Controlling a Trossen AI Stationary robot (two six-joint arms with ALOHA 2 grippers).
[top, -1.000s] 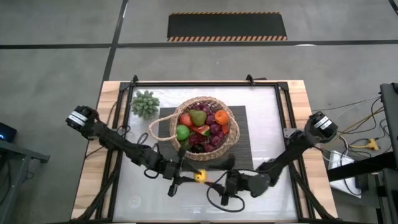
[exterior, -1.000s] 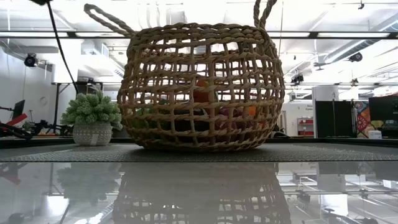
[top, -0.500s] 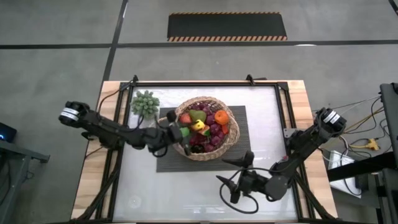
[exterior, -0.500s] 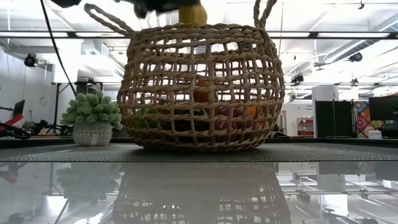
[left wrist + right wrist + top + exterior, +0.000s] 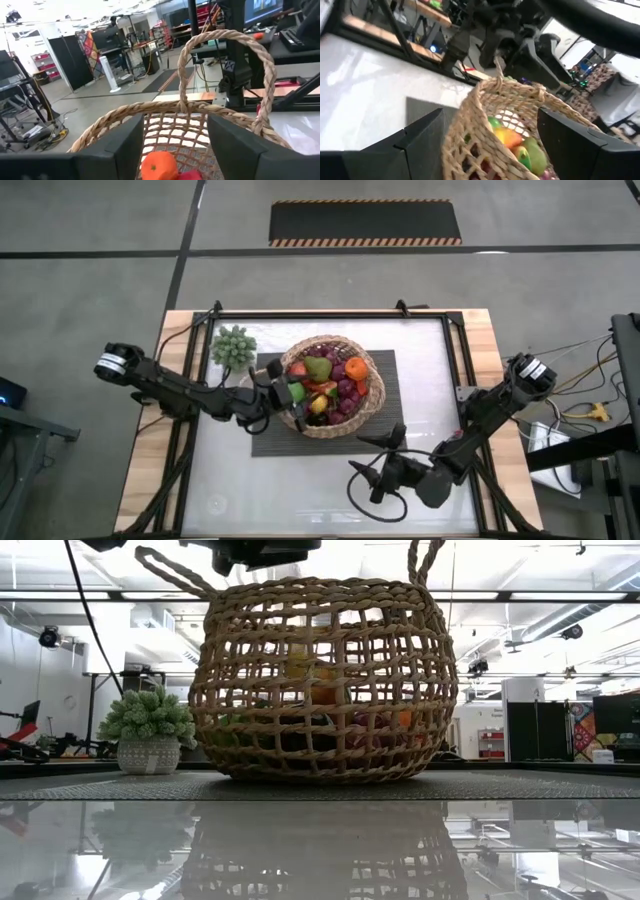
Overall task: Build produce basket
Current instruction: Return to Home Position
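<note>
The tan wicker basket (image 5: 379, 396) stands on a dark ribbed mat (image 5: 396, 432). It holds produce: a pear (image 5: 318, 368), an orange (image 5: 356, 366), purple grapes (image 5: 346, 394) and a yellow lemon (image 5: 318, 406) lying loose on the pile. My left gripper (image 5: 294, 393) hovers level over the basket's left rim, open, with nothing between its fingers (image 5: 175, 145). My right gripper (image 5: 366, 461) hangs open over the glass on the near side of the basket and faces the basket (image 5: 490, 120). The low view shows the left gripper (image 5: 255, 552) just above the rim.
A small potted succulent (image 5: 233, 346) stands on the table left of the basket, behind my left arm. Bare glass (image 5: 250, 490) stretches along the near side of the mat. A loop handle (image 5: 225, 60) rises from the basket's far rim ahead of the left fingers.
My left gripper carried the lemon from the near glass toward the far edge and up over the basket's left rim, turning as it went. It has let go, and the lemon has dropped onto the fruit pile. My right gripper has shifted slightly toward the table's right.
</note>
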